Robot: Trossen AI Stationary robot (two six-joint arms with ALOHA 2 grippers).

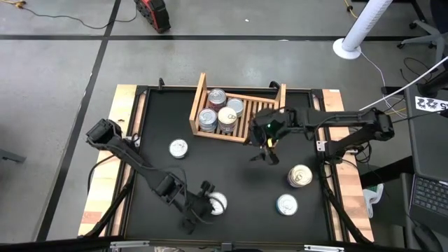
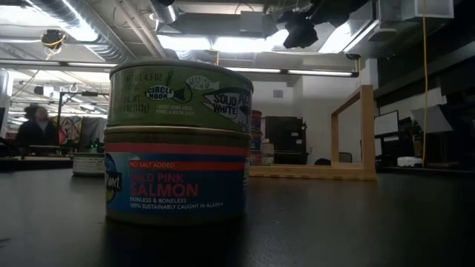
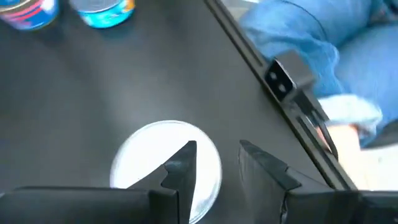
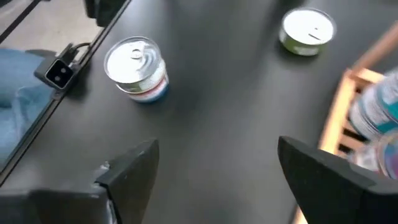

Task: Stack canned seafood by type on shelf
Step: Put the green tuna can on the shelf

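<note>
The wooden shelf (image 1: 238, 108) lies flat on the black table at the far middle. Several tins (image 1: 220, 113) stand on its slats. A stack of two tins (image 1: 217, 203) stands near the front edge, a green-labelled tin on a blue and red salmon tin (image 2: 178, 141). My left gripper (image 3: 216, 149) hovers open just above it, one finger over the stack's white lid (image 3: 155, 165), with nothing between the fingers. My right gripper (image 4: 217, 146) hangs open over bare table in front of the shelf (image 4: 348, 118). A single tin (image 1: 178, 148) sits at the left.
Two more tins (image 1: 299, 175) (image 1: 287, 204) stand on the table at the near right, also seen far off past my left gripper (image 3: 102, 12). A person in blue jeans (image 3: 311, 37) is close behind the table's near edge. Bare tabletop lies between the shelf and the stack.
</note>
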